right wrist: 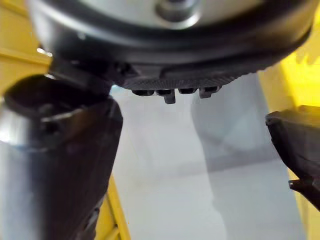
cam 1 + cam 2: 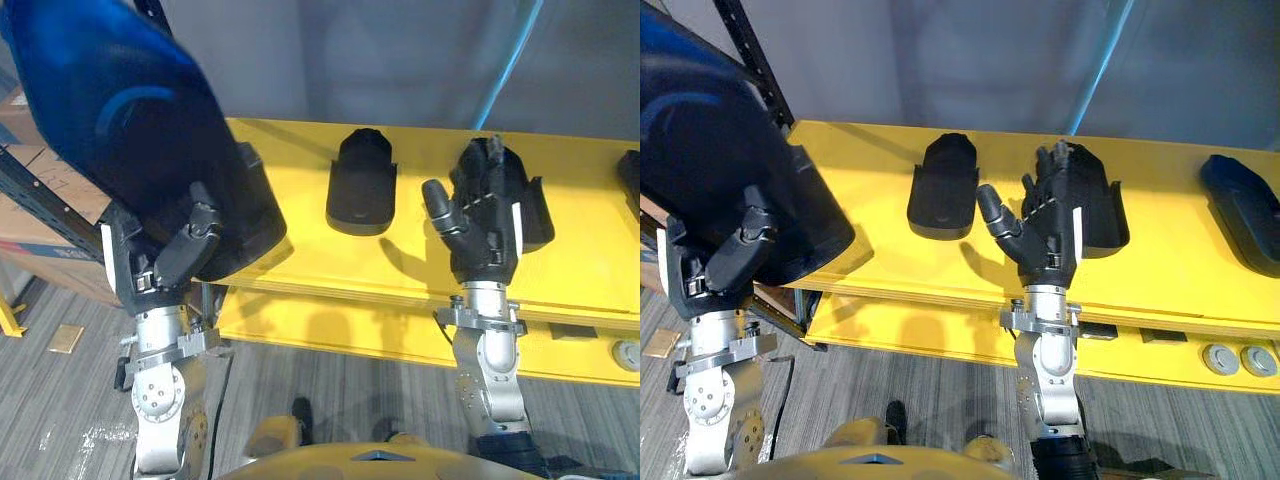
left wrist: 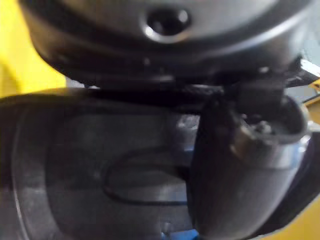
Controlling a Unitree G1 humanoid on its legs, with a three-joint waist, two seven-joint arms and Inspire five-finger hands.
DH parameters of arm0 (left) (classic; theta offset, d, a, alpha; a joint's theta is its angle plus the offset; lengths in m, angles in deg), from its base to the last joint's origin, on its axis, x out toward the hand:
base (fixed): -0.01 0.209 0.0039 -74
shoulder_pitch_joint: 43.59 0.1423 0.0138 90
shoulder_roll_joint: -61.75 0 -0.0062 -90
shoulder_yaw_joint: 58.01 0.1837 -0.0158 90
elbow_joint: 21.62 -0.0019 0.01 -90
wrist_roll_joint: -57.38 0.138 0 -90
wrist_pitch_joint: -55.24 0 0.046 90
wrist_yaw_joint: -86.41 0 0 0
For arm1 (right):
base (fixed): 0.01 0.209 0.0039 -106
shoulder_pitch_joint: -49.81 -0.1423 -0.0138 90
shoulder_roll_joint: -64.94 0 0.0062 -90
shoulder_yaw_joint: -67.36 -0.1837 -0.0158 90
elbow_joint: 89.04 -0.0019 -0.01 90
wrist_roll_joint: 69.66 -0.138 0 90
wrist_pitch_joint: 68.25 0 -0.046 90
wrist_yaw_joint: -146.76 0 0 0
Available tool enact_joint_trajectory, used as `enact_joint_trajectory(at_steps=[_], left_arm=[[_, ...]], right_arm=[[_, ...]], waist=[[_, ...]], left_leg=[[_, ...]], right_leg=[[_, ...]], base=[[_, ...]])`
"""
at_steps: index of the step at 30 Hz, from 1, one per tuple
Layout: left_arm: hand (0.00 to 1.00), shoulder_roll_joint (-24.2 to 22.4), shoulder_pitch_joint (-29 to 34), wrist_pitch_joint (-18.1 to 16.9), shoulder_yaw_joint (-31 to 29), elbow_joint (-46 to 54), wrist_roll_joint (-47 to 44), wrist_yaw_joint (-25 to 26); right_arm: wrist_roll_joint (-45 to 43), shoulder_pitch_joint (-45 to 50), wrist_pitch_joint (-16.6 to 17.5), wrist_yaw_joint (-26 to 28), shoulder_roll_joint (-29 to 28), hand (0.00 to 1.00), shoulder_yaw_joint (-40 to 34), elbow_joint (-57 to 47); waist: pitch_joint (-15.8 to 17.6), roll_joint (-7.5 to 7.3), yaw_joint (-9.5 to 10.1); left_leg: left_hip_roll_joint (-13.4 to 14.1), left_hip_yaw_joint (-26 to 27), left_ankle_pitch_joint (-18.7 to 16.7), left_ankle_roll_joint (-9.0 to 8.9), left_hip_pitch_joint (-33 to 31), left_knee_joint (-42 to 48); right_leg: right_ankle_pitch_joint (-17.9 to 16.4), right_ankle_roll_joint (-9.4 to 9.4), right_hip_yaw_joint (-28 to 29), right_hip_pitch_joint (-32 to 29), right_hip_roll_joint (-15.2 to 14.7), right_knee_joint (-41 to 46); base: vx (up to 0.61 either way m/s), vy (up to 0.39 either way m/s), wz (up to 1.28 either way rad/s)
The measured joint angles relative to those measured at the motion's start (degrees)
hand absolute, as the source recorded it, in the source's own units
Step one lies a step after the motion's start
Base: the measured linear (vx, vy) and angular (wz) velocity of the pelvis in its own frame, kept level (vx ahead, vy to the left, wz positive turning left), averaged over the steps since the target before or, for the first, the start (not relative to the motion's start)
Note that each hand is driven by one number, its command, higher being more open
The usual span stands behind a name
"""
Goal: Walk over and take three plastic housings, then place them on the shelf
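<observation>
Housing [image 2: 120, 120] number one is up in the left hand [image 2: 170, 255], whose thumb and fingers are curled round its lower edge. It shows in front of the left end of the yellow shelf [image 2: 300, 150]; I cannot tell whether it touches the board. The left wrist view shows the thumb pressed flat against the shell's smooth dark skin.

Three more lie on the shelf, well apart. The middle housing [image 2: 360, 185] has its rounded end toward the wall. The second housing [image 2: 530, 205] is behind the right hand [image 2: 480, 235]. The far housing [image 2: 1245, 210] is at the right end.

The right hand is relaxed, fingers straight and pointing up, thumb out to the side, grasping nothing. Whether its fingertips brush the second housing cannot be told.

Judging by looks, these are hollow moulded shells: probably light and stiff, with a glossy skin that could slide under a loose grip. The domed back offers little purchase. The open trough and its thin side walls look like the better hold, thumb inside and fingers outside, near the middle so the shell does not tip.
</observation>
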Motion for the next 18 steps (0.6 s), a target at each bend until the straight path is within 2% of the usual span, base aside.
enact_joint_trajectory(at_steps=[1, 2, 3, 4, 6, 7, 8, 9, 11, 12, 13, 14, 15, 17, 18], left_arm=[[0.0, 0.13, 0.04, -0.22, 0.1, -0.77, -0.01, -0.14], [0.0, 0.13, 0.05, -0.22, 0.69, -2.94, 0.04, -0.2], [0.0, 0.14, 0.05, -0.22, 0.96, -3.72, 0.2, -0.15], [0.0, 0.13, -0.13, -0.22, 1.28, -4.76, 0.56, -0.12], [0.0, 0.18, -0.25, -0.15, 1.48, -5.74, 1.27, -0.76], [0.0, 0.37, -0.54, -0.04, 1.62, -6.71, 1.27, -1.51], [0.0, 1.88, -1.72, 0.19, 1.42, -7.94, 1.01, -2.47], [0.0, 2.19, -1.79, 0.36, 1.46, -8.05, 0.99, -2.53], [0.0, 3.78, -3.09, 1.88, 1.4, -8.79, 0.72, -2.7], [0.0, 3.99, -3.5, 2.38, 1.41, -8.81, 0.8, -2.85], [0.0, 4.28, -4.09, 2.58, 1.4, -9.29, 0.86, -3.26], [0.0, 4.63, -4.71, 2.65, 1.38, -9.64, 0.42, -3.8], [0.0, 4.81, -4.93, 2.65, 1.33, -9.6, 0.13, -4.12], [0.0, 4.98, -6.43, 2.66, 1.11, -9.58, 0.07, -4.6], [0.0, 4.83, -6.78, 2.67, 1.23, -9.57, 0.07, -4.44]], right_arm=[[-0.46, -0.38, 0.01, -0.23, -0.11, 1.0, -0.21, -0.01], [-1.27, -0.94, 0.08, -1.78, 0.02, 1.0, -0.26, -0.06], [-1.8, -1.46, 0.28, -2.72, 0.0, 1.0, -0.23, -0.07], [-2.6, -2.61, 1.53, -4.45, -0.11, 1.0, -0.21, -0.25], [-2.54, -3.85, 3.14, -5.69, -0.03, 1.0, -0.26, -0.45], [-2.35, -3.85, 4.02, -6.5, -0.04, 1.0, -0.2, -0.44], [-1.63, -3.59, 4.19, -8.42, -1.05, 1.0, 0.23, 0.24], [-1.54, -3.47, 4.19, -8.8, -1.22, 1.0, 0.38, 0.4], [0.33, -3.14, 4.19, -9.73, -2.3, 1.0, 1.94, 2.58], [0.44, -3.11, 4.16, -9.89, -2.4, 1.0, 2.39, 3.12], [1.09, -3.19, 4.14, -10.75, -2.55, 1.0, 3.35, 4.01], [3.5, -3.2, 4.16, -12.3, -2.61, 1.0, 3.84, 4.03], [4.94, -3.25, 4.17, -12.88, -2.61, 1.0, 3.88, 3.95], [7.52, -3.35, 4.23, -14.25, -2.61, 1.0, 3.27, 2.97], [7.77, -3.3, 4.22, -14.36, -2.64, 1.0, 2.93, 2.71]], waist=[[0.18, 0.55, -0.12], [0.34, 0.85, -0.43], [0.47, 1.0, -0.53], [0.44, 1.91, -1.02], [0.79, 3.21, -2.35], [0.46, 4.27, -2.93], [0.66, 3.28, -2.69], [0.67, 3.22, -2.47], [0.47, 3.53, -1.19], [0.46, 3.54, -0.92], [0.37, 3.48, -0.19], [0.13, 3.3, -0.38], [-0.13, 2.91, -0.32], [-0.93, 1.59, -0.36], [-0.92, 1.6, -0.4]], left_leg=[[2.37, -0.31, -2.01, 0.18, -1.42, 5.04], [6.83, -2.48, -3.6, -1.81, -1.51, 9.88], [8.41, -3.55, -4.05, -2.54, -1.2, 10.81], [10.49, -5.59, -4.23, -2.97, -0.79, 11.75], [11.84, -6.5, -4.41, -3.7, 0.97, 10.58], [10.07, -4.57, -9.28, -9.38, 3.18, 9.15], [7.03, -1.69, -12.05, -10.26, 4.18, 10.09], [6.64, -1.19, -12.53, -9.77, 4.19, 10.44], [5.35, 0.62, -14.37, -6.98, 1.61, 13.23], [5.36, 1.21, -14.2, -6.19, 1.4, 12.82], [5.49, 2.0, -13.14, -4.57, 1.56, 10.59], [5.15, 1.7, -11.5, -3.59, 1.53, 7.98], [4.73, 1.54, -10.46, -3.06, 1.59, 6.33], [2.31, 0.97, -6.87, -1.86, 1.74, 1.06], [1.8, 0.96, -6.44, -1.62, 1.7, 0.59]], right_leg=[[-0.02, -0.05, 0.4, -0.31, -0.45, 1.26], [-0.09, -0.02, 1.84, -0.5, -1.27, 2.4], [-0.26, 0.29, 2.8, -0.89, -1.83, 3.14], [-1.43, 1.79, 4.6, -2.56, -3.24, 5.32], [-2.79, 4.25, 6.54, -4.22, -5.63, 8.78], [-2.71, 6.25, 7.94, -4.42, -7.83, 9.52], [-1.2, 6.82, 10.15, -3.88, -11.49, 8.04], [-0.25, 6.26, 10.46, -3.76, -11.84, 7.21], [10.7, 3.02, 9.35, -3.24, -12.5, 0.52], [13.91, 1.33, 7.88, -3.37, -12.3, -1.03], [14.36, -0.36, 5.05, -3.71, -11.17, -0.94], [10.24, 0.51, 3.7, -3.66, -8.39, 2.34], [7.54, 0.65, 3.2, -3.78, -7.05, 3.71], [-1.02, -0.41, 1.74, -3.87, -2.41, 5.2], [-1.86, -0.73, 1.54, -3.52, -1.6, 4.45]], base=[[-0.13, 0.153, -0.25], [-0.1, 0.187, -0.37], [-0.08, 0.295, -0.48], [-0.05, 0.295, -0.35], [-0.06, 0.477, -0.22], [-0.03, 0.636, -0.2], [-0.02, 0.547, -0.23], [-0.03, 0.512, -0.31], [-0.09, 0.503, -0.22], [-0.09, 0.433, -0.17], [-0.05, 0.318, -0.02], [-0.02, 0.266, 0.05], [0.02, 0.195, 0.27], [0.04, 0.152, 0.23], [0.03, 0.102, 0.14]])
